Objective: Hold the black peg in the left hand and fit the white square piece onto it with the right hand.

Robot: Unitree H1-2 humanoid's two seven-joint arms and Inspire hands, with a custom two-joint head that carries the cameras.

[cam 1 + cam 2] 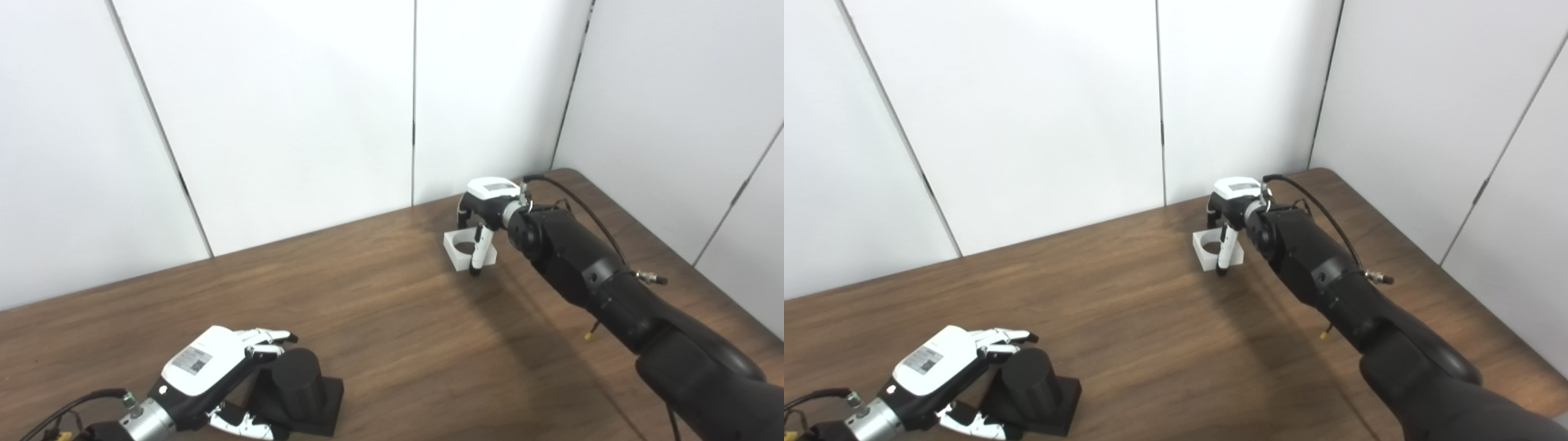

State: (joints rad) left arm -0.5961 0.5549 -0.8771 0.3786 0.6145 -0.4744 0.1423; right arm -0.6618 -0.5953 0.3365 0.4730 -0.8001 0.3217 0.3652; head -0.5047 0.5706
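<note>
Item: dark brown wood-grain table [380, 318], set against white wall panels [288, 110] divided by thin dark seams. Item: black cylindrical peg on a flat square black base [300, 383], stood upright near the front left of the table. Item: left hand [208, 376], white-backed with black and silver fingers, brought in from the lower left edge; its fingers [269, 337] are curved over the far side of the peg and its thumb [245, 425] is laid along the near side of the base, so that the peg is flanked on both sides; whether a firm clamp is made cannot be told from these views, and the base is seen resting flat on the table. Item: white square plastic piece with a round central hole [1216, 249], placed on the table toward the far right, well apart from the peg. Item: right hand [1231, 205], white-topped and carried on a long black arm [1335, 288] with a black cable [1323, 214] looped along it; it is held over the white piece with fingers pointed down, one white and black finger [1223, 254] being set against the near edge of the piece and others behind its far side. A closed hold on the piece cannot be confirmed.
</note>
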